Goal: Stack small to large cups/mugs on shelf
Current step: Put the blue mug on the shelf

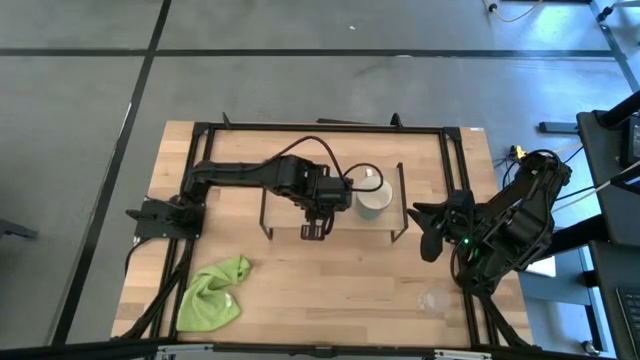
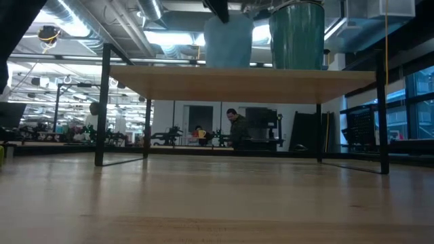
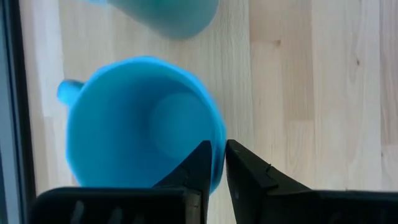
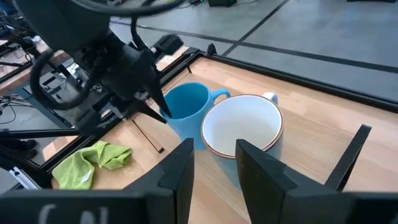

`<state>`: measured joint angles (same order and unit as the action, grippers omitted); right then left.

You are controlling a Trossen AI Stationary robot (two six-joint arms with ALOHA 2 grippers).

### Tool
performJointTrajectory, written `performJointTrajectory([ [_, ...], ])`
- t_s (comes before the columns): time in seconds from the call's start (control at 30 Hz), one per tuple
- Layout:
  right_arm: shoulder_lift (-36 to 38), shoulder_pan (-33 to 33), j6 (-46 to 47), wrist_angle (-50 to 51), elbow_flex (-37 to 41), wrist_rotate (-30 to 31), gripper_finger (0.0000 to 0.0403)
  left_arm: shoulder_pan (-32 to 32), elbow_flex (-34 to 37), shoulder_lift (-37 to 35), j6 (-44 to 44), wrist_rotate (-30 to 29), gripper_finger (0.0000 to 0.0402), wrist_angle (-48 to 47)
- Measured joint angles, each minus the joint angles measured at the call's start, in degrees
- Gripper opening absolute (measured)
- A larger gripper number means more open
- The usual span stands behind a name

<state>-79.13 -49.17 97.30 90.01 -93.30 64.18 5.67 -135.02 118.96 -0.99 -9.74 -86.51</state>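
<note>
You're holding the blue mug (image 3: 140, 121) by its rim in the left gripper (image 3: 214, 165) on the shelf (image 2: 244, 83); next lift it into the white mug (image 4: 242, 130).

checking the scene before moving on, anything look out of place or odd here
One thing: the small clear glass cup stands alone on the tabletop near the right arm, away from the low wooden shelf, where the light-blue handled mug and cream-white handled mug stand upright. The green cloth lies crumpled. Nothing spilled.
</note>
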Motion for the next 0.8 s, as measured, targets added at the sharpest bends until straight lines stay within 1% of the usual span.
performJointTrajectory([
  [0.2, 0.0, 0.0, 0.0, 0.0, 0.0, 0.0, 0.0119, 0.1, 0.0, -2.9, -0.8, -0.2, 0.0042, 0.7],
  [0.4, 0.0, 0.0, -0.2, 0.0, 0.0, -0.2, 0.012, 1.0, 0.0, -5.0, -1.5, -0.3, 0.0042, 3.6],
  [0.47, 0.0, 0.0, -0.2, 0.0, 0.0, -0.5, 0.012, 1.6, 0.0, -6.0, -2.4, -0.2, 0.0042, 2.9],
  [0.53, 0.2, -0.6, -0.2, 0.0, 0.0, -0.8, 0.012, 2.7, 0.0, -7.5, -5.0, 1.4, 0.0042, 0.5],
  [0.6, 0.3, -2.1, -0.2, 0.1, 0.0, -0.9, 0.012, 5.2, 0.1, -9.3, -8.2, 3.6, 0.0042, -1.5],
  [0.7, 0.2, -6.4, -1.6, 0.1, 0.0, -1.5, 0.012, 13.1, 0.0, -11.5, -14.0, 3.6, 0.0042, 0.3],
  [0.77, -0.1, -9.7, -3.3, -0.4, 0.0, -4.1, 0.012, 18.4, 0.0, -11.6, -16.3, 0.7, 0.0042, 1.9],
  [0.8, -0.4, -11.0, -3.5, -0.5, 0.0, -5.8, 0.012, 20.6, 0.0, -11.4, -16.8, -2.0, 0.0042, 2.4],
])
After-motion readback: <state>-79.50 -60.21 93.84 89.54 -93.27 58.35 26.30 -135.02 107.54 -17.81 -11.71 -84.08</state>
